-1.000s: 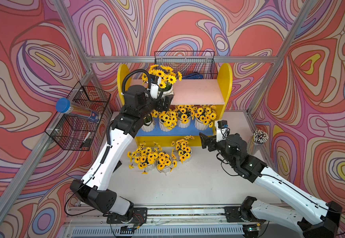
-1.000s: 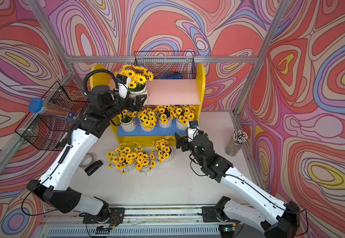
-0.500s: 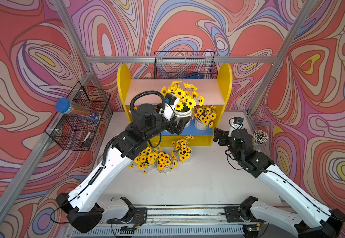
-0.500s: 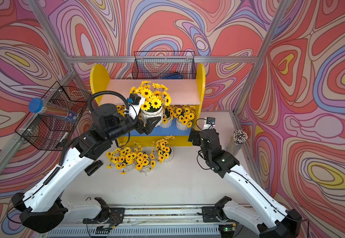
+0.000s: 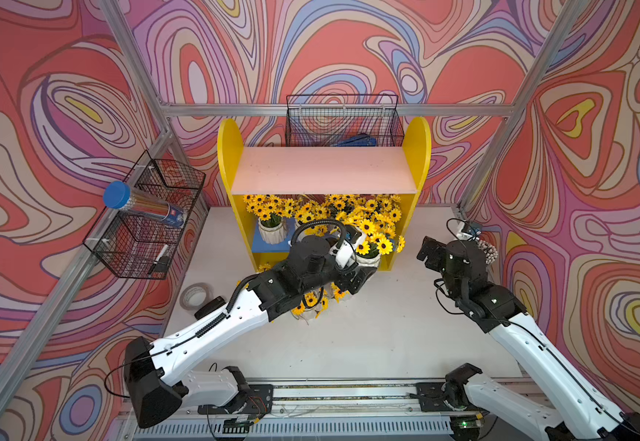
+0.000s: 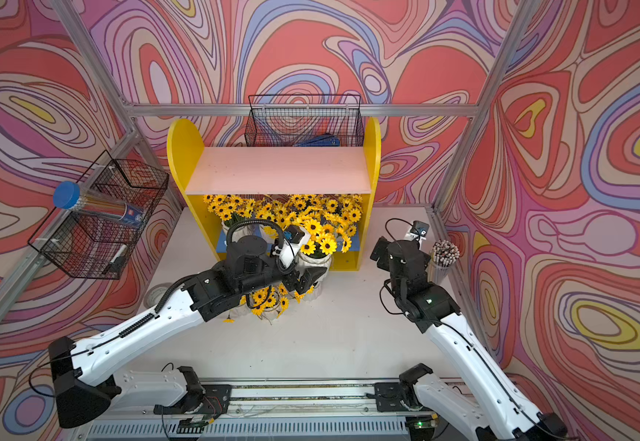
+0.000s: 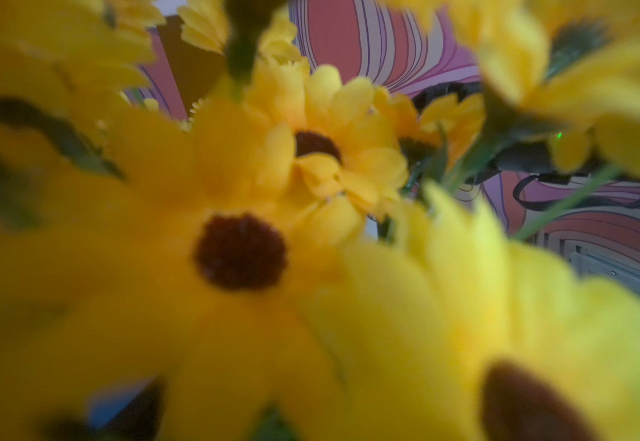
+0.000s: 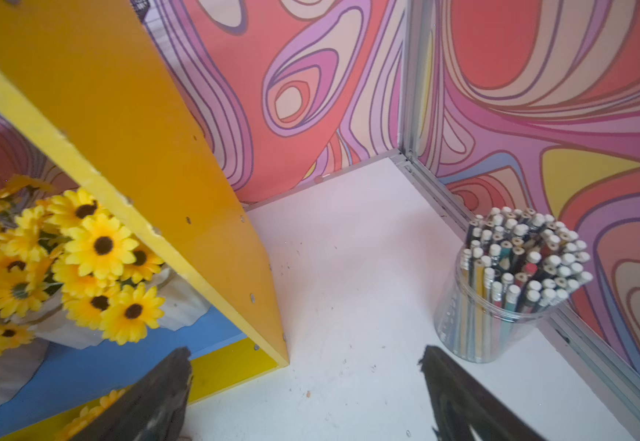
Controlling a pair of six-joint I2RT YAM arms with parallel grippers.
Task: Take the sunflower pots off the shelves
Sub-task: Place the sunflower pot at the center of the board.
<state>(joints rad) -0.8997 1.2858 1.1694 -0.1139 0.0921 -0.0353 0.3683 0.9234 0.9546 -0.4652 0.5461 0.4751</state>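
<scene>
The shelves stand at the back; the pink upper board is bare. On the blue lower board stand several sunflower pots, seen too in the right wrist view. More sunflower pots sit on the table under my left arm. My left gripper is shut on one white sunflower pot in front of the shelves' right end. Its blooms fill the left wrist view and hide the jaws. My right gripper is open and empty, raised beside the shelves' right panel.
A clear cup of pencils stands in the back right corner, close to my right gripper. Black wire baskets hang on the left wall and behind the shelves. A tape roll lies at the left.
My left arm has carried the sunflower pot off the upper board, forward, down and right. My right arm has drawn back toward the right, beside the pencil cup.
</scene>
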